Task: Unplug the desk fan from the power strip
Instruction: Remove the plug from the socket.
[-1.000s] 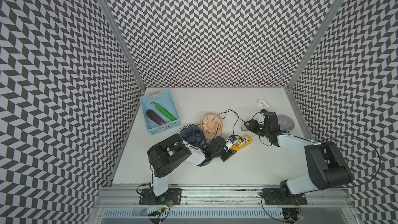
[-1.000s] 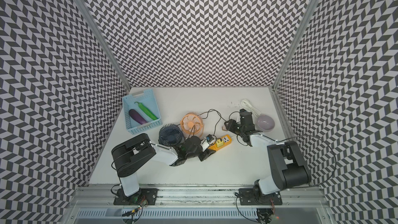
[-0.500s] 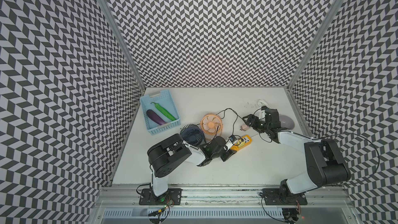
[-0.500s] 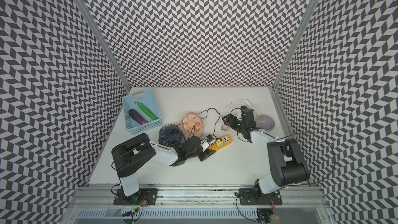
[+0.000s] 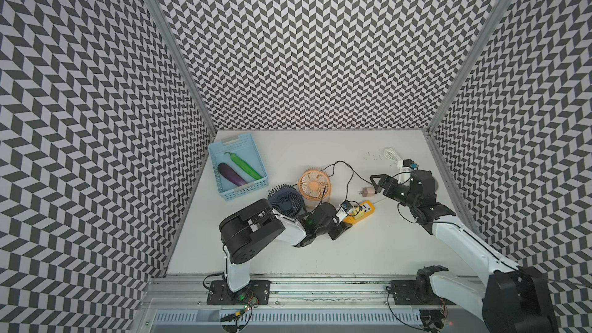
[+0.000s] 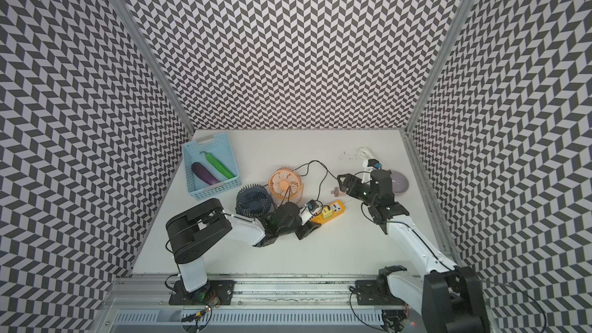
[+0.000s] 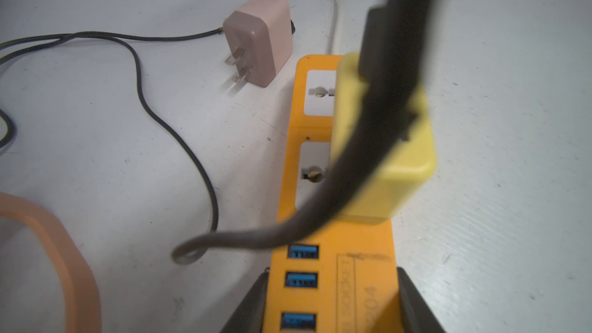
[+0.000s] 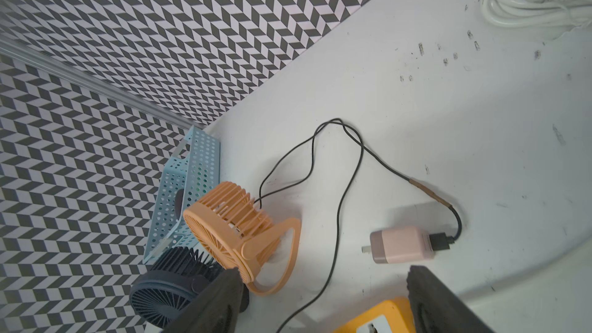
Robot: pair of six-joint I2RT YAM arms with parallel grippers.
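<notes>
The white table (image 5: 352, 251) fills the lower middle of both top views. The left arm (image 5: 256, 232) lies low across its centre, and the right arm (image 5: 455, 235) reaches in from the lower right. A blue basket (image 5: 243, 189) sits at the table's left edge. To its right stand a dark fan (image 5: 286, 202) and, just above that, an orange fan (image 5: 314, 184).

The orange strip (image 5: 362, 214) lies flat near the picture's centre, right of the fans. The left fingers (image 7: 246, 309) are clenched on its USB end, one on each long side. A yellow plug (image 7: 384, 155) sits in the socket nearer that end, with a thick black cable (image 7: 368, 171) across it.

The pink plug (image 5: 366, 191) lies on its side on the table, prongs bare, just above the strip and apart from it. A thin wire (image 8: 384, 163) runs from it to the orange fan. The right fingers (image 8: 442, 302) are spread wide, released, close to the pink plug and not touching it. A coiled white cord (image 5: 391, 155) lies at the table's upper right.
</notes>
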